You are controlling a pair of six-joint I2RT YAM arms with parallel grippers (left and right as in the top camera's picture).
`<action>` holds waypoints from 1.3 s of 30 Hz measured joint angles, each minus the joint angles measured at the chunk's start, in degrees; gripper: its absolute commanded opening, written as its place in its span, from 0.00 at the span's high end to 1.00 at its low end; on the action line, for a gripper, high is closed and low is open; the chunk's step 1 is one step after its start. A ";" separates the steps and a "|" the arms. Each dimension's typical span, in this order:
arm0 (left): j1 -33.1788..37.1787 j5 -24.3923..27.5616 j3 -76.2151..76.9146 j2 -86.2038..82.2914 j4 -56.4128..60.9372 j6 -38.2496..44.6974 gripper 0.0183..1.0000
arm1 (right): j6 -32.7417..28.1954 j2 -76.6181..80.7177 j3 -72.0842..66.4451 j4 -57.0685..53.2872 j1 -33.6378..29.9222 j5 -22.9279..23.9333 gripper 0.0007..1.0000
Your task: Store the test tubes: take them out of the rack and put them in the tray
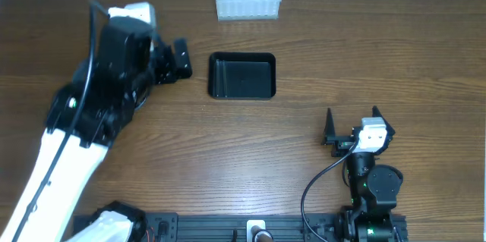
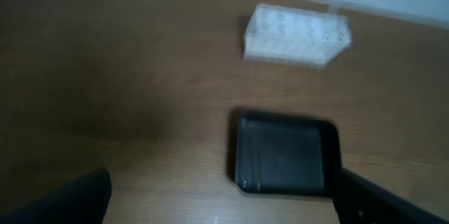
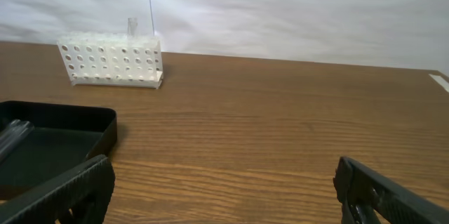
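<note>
Wood-grain table [image 1: 395, 45] w/ a white test-tube rack [image 1: 247, 3] at far centre. One clear tube [image 3: 132, 26] stands upright in the rack, toward its right end; the other holes look empty.

Black tray [image 1: 250, 75] sits at mid-table, just nearer than the rack and apart from it. Right wrist view shows clear glass, looks like a tube [image 3: 12, 138], lying flat inside the tray along its left side; can't tell how many.

Left gripper [image 1: 182, 60] is left of the tray, near it but not touching, fingers pointing down and to the far side. Jaws spread wide, nothing between them. Its wrist view has both tray and rack ahead.

Right gripper [image 1: 352, 121] is on the near right, close to its own base and well apart from tray and rack, fingers pointing to the far side. Jaws also spread wide, holding nothing.
</note>
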 measured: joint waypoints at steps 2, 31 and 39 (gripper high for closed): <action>1.33 0.20 -4.87 -3.56 4.79 0.00 0.00 | 0.00 0.00 0.00 0.02 0.00 -0.02 0.01; 23.32 8.00 -67.98 -54.36 60.02 4.52 0.00 | 0.00 0.00 0.00 0.00 0.00 0.00 0.01; 25.42 8.44 -71.76 -59.39 55.87 9.75 0.00 | 0.00 0.00 0.00 -0.02 0.00 0.00 0.01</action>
